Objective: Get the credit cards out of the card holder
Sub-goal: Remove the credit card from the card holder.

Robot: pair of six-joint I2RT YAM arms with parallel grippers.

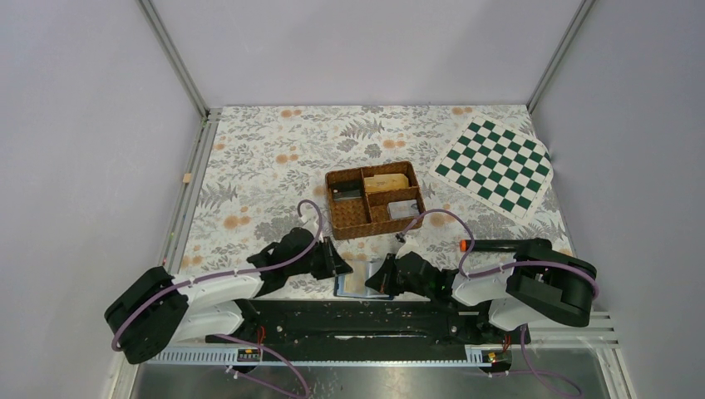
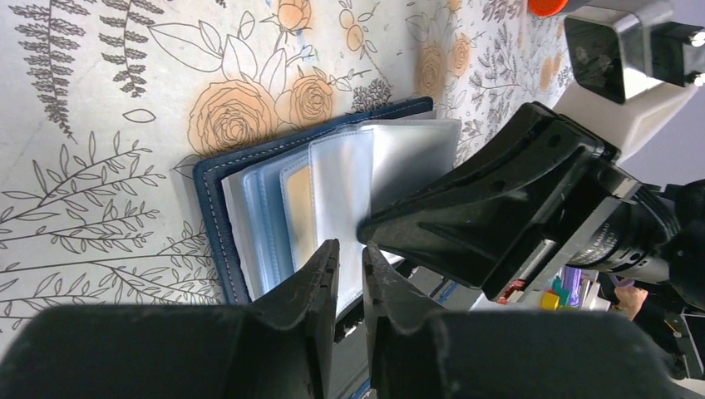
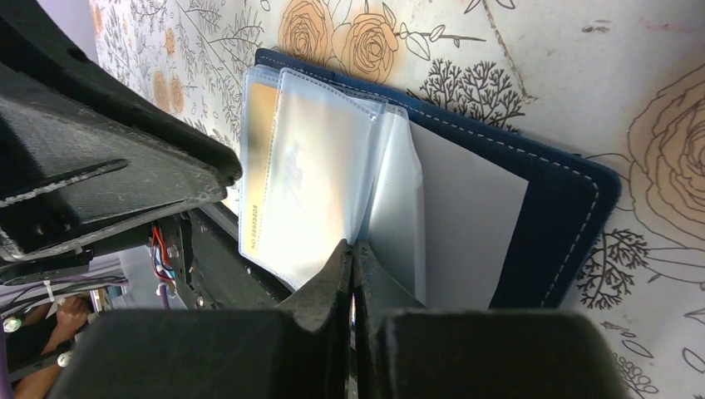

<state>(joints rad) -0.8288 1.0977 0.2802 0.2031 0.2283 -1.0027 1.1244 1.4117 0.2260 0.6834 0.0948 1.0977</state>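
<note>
The card holder (image 1: pixel 356 281) lies open at the table's near edge between my two grippers, navy outside (image 2: pixel 214 218), with clear plastic sleeves (image 2: pixel 341 179) fanned up. A yellowish card (image 2: pixel 298 208) sits in one sleeve and also shows in the right wrist view (image 3: pixel 259 166). My right gripper (image 3: pixel 352 248) is shut on the lower edge of a sleeve (image 3: pixel 320 183) and holds it lifted off the navy cover (image 3: pixel 565 224). My left gripper (image 2: pixel 350 249) is just over the sleeves' near edge, jaws a narrow gap apart, with nothing seen between them.
A brown wicker tray (image 1: pixel 336 214) with three compartments stands behind the holder, with a tan card (image 1: pixel 391 183) and a grey card (image 1: pixel 404 210) in it. A green chessboard mat (image 1: pixel 495 166) lies at the back right. A black pen with an orange cap (image 1: pixel 490 245) lies by the right arm.
</note>
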